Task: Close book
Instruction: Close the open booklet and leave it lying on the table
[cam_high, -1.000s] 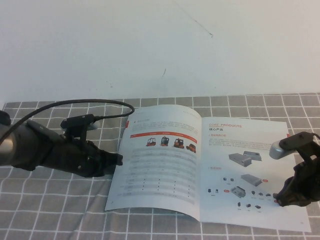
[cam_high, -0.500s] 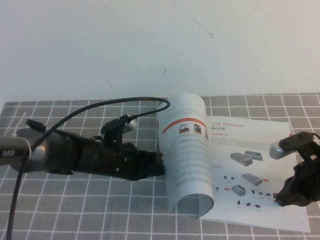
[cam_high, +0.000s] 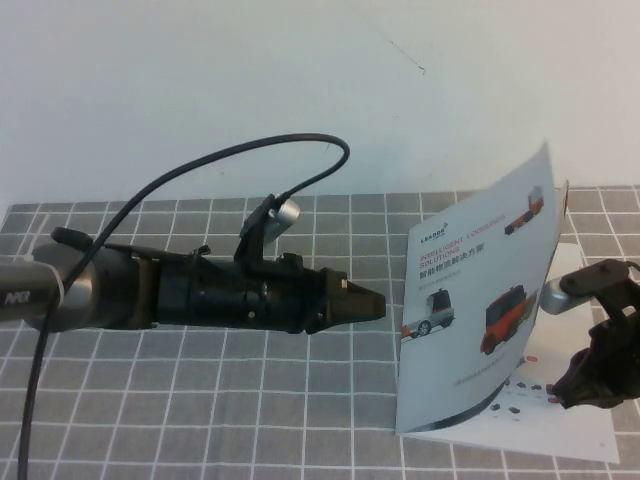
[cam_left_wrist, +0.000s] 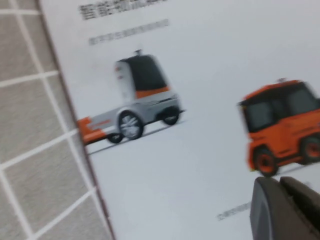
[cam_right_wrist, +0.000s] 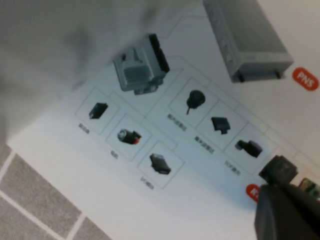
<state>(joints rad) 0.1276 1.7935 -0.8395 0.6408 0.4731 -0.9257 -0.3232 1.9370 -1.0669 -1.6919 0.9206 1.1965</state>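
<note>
Well, we start with the big grey checked cloth (cam_high: 200, 400), because the book (cam_high: 480, 300) lies on it and could slide on it. The book is half shut. Its front cover stands up, leaning over the open page, and the back half lies flat on the cloth.

Next is the left gripper (cam_high: 376, 303). It sits right beside the cover, on the outside of the book, with its fingers together like a blunt nose. We cannot tell if it is touching the cover.

Then comes the right gripper (cam_high: 560, 392). It rests on the flat page at the outer edge of the book, on the side away from the left gripper. Its fingers look pressed together, with the tips down on the paper next to a little red dot (cam_right_wrist: 253, 191).

So here is what we think could go wrong:

- The cover could drop onto the right gripper and stay propped up.
- If that gripper lifts too soon, a push on the cover might shove the whole book across the cloth.
- If the push stops, the thin cover could flop back open.
</note>
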